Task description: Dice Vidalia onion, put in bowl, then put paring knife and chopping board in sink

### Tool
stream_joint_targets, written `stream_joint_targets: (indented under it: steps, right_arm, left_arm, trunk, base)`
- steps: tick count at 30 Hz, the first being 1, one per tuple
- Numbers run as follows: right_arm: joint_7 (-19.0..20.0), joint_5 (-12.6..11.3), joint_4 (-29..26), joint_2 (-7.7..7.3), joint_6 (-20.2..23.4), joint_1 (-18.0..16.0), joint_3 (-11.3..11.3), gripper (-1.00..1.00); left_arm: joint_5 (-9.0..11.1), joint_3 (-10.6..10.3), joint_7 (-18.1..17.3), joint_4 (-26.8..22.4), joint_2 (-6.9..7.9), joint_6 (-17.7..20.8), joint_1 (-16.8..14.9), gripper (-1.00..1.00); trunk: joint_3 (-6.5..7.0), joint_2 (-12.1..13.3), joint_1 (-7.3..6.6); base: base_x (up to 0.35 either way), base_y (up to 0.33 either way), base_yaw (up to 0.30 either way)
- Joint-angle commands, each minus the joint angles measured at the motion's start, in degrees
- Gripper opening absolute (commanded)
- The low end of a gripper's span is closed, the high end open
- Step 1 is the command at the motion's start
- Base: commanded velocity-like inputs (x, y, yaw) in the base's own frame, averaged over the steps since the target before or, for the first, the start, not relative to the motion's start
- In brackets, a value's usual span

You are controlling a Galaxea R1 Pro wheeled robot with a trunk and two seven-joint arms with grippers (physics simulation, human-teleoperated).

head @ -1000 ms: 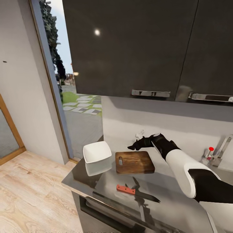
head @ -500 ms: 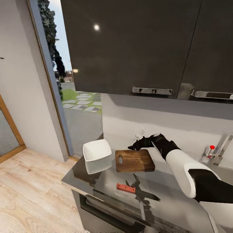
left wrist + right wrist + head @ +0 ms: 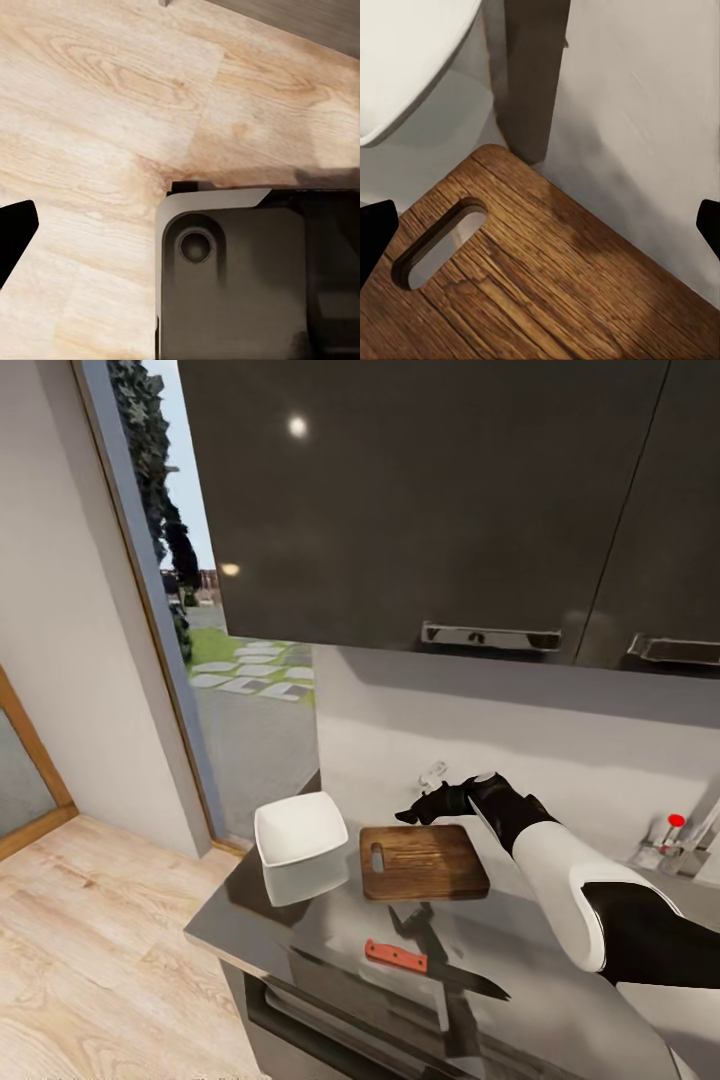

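Glossy dark countertop (image 3: 330, 940) under dark cabinets (image 3: 420, 500), window at its end. Board (image 3: 424, 861) mid-counter w/ bowl (image 3: 300, 833) just beside, knife (image 3: 436, 970) nearer front edge. Right gripper (image 3: 412, 813) over board's far edge, fingers spread. Left: can't tell.

The chopping board (image 3: 423, 862) lies bare; the bowl (image 3: 300, 830) flanks it, wall cabinets (image 3: 430, 510) overhang.

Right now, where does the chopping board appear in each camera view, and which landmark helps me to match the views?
Head view: the chopping board lies at the centre, on the countertop right of the bowl.
Right wrist view: the chopping board covers the lower part, slot hole near the bowl.
Left wrist view: not in it.
Shared landmark: the board's slot hole beside the bowl.
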Motion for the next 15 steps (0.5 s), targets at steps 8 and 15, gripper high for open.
stream_joint_targets:
  steps: [8, 15]
  right_arm:
    - [0.2, 0.1, -0.1, -0.03, 0.4, 0.0, -0.1, 1.0]
    - [0.2, 0.1, 0.0, -0.02, 0.4, 0.0, -0.1, 1.0]
  left_arm:
    - [0.1, 0.0, 0.0, 0.8, 0.0, -0.1, 0.0, 1.0]
    - [0.1, 0.0, 0.0, 0.9, -0.06, -0.1, 0.0, 1.0]
  trunk:
    - [-0.88, -0.1, 0.04]
    - [-1.54, -0.1, 0.04]
  base:
    - [0.005, 0.002, 0.0]
    - [0.0, 0.0, 0.0]
